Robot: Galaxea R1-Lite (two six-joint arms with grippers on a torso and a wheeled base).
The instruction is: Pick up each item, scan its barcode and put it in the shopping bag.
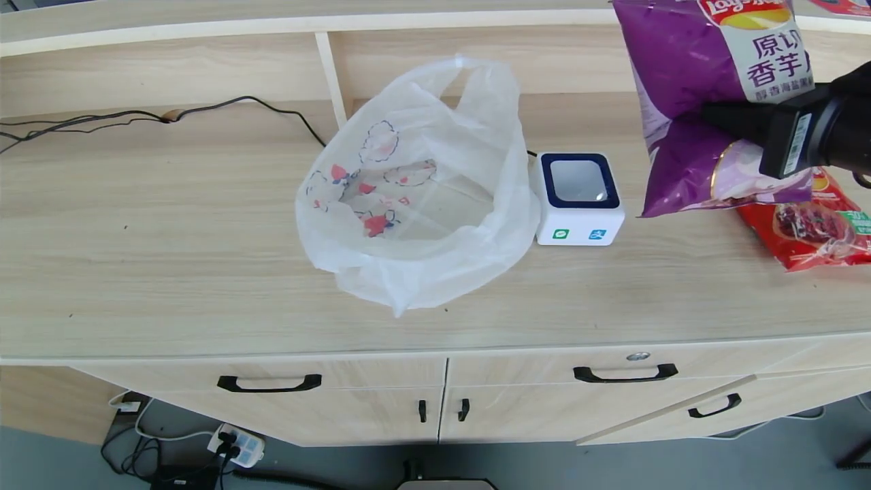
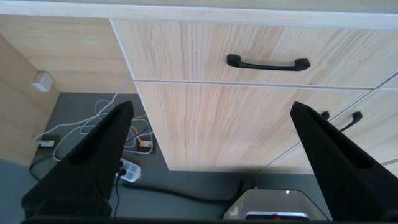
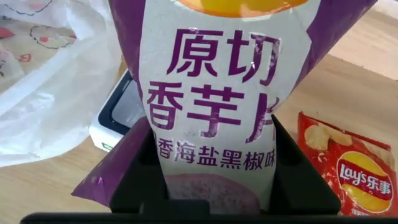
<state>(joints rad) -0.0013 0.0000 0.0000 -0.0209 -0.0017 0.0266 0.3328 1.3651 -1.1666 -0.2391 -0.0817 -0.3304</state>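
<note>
My right gripper (image 1: pixel 721 116) is shut on a purple chip bag (image 1: pixel 687 75), held in the air at the right, above and to the right of the white barcode scanner (image 1: pixel 580 199). The right wrist view has the purple chip bag (image 3: pixel 211 93) pinched between the fingers (image 3: pixel 134 168), with the scanner (image 3: pixel 115 118) below it. A white plastic shopping bag (image 1: pixel 415 197) stands with its mouth wide in the middle of the counter, left of the scanner. A red chip bag (image 1: pixel 813 224) lies on the counter at the right. My left gripper (image 2: pixel 211 162) hangs open below counter level, facing the drawers.
Black cables (image 1: pixel 136 117) trail across the counter's back left. A low wooden shelf wall (image 1: pixel 326 68) runs along the back. Drawer fronts with black handles (image 1: pixel 625 373) sit below the counter edge; one drawer at the right (image 1: pixel 714 407) stands ajar.
</note>
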